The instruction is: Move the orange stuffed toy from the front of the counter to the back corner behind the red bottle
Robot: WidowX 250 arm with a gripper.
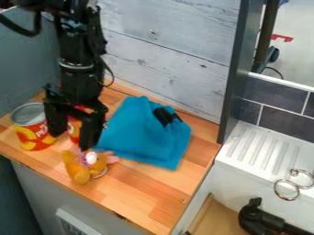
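The gripper (71,141) hung over the left part of the wooden tabletop (150,195), its two fingers set wide apart. Just below its fingertips, toward the front edge, lay the small orange-brown plush toy (78,172), with a purple patch and a white part on its upper side. The toy was nearest the finger on the picture's right; whether the two touched could not be told.

A red and yellow can (75,130) showed partly between the fingers, mostly hidden by the gripper. A larger can (36,138) with a silvery top stood upright near the left end of the tabletop, close beside the other finger. To the right of the gripper, a blue cloth (138,142) was spread in folds from near the back edge toward the middle, a black piece (165,116) on its upper part. Past the tabletop's right edge was a white ribbed ledge (260,149) with metal rings (287,189) at its front.
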